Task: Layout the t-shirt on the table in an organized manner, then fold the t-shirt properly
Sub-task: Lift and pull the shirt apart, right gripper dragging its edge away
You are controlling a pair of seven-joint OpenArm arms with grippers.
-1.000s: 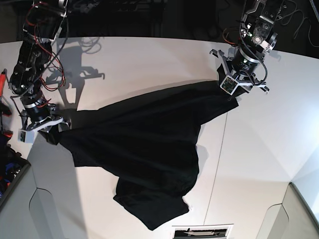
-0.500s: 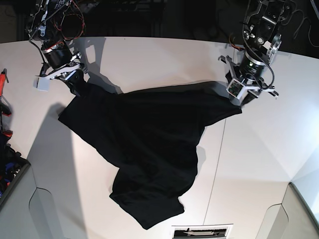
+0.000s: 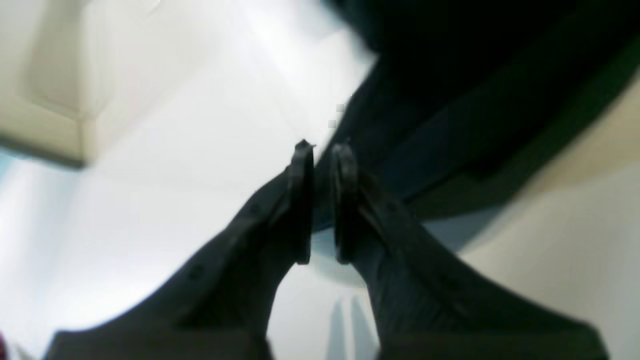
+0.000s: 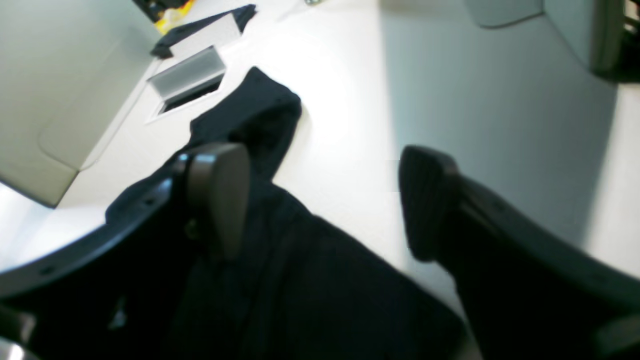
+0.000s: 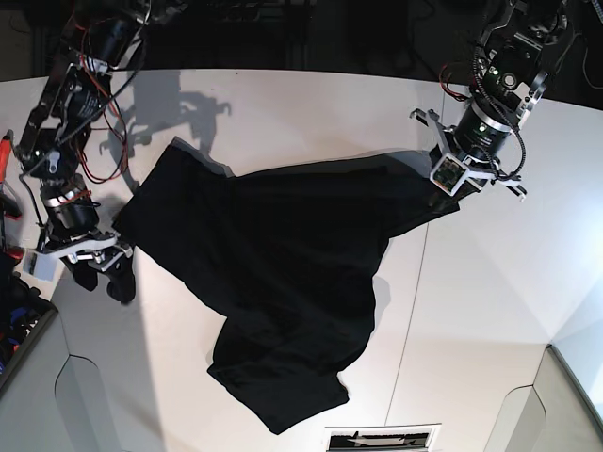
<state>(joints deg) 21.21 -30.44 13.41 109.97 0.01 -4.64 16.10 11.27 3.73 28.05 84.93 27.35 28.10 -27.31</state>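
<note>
Where the t-shirt (image 5: 283, 282) sprawls, the white table (image 5: 480, 311) shows a dark seam.

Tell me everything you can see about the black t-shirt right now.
The t-shirt is plain black, soft-looking cloth, lying spread but rumpled on the white table, not yet folded. One corner reaches toward the far side at the base view's left, another stretches toward the left gripper, whose nearly closed jaws sit at its edge. A bunched, doubled-over end points toward the near table edge. The right gripper stands open beside it, holding nothing. No print shows.

Rectangular slot (image 5: 382, 439) at table's near edge
</note>
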